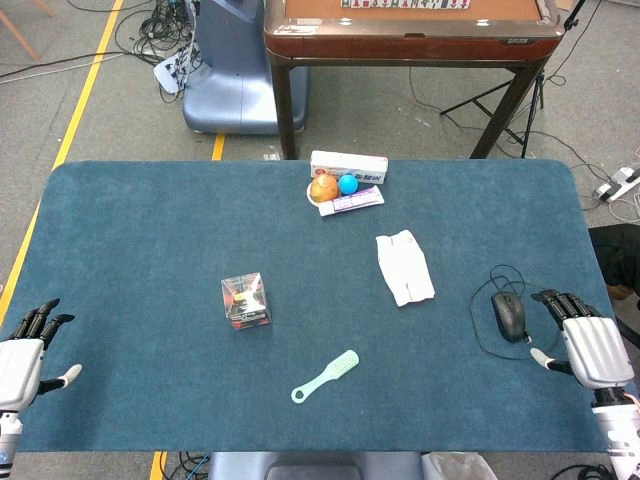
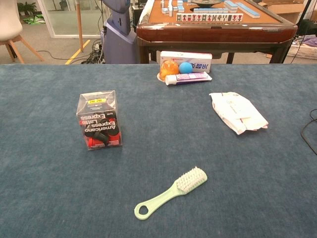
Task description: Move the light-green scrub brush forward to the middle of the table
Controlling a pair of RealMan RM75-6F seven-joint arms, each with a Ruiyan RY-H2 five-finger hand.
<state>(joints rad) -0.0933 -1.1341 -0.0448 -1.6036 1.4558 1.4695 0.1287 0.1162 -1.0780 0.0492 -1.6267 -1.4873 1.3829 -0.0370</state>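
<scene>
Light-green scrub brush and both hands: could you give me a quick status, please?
Left hand and right hand open, at table edges. Light-green plastic scrub brush untouched near front edge, bristles up. Clear box and white packet flank the path forward.

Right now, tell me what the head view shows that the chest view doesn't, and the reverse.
Only the head view shows the left robot hand and the right robot hand, both empty with fingers apart at the table's near corners, and the black mouse beside the right one.

Only the chest view shows the print on the clear box.

Both show the light-green scrub brush lying near the front edge, the box, the white packet, and the orange and blue balls by the toothpaste at the far edge.
</scene>
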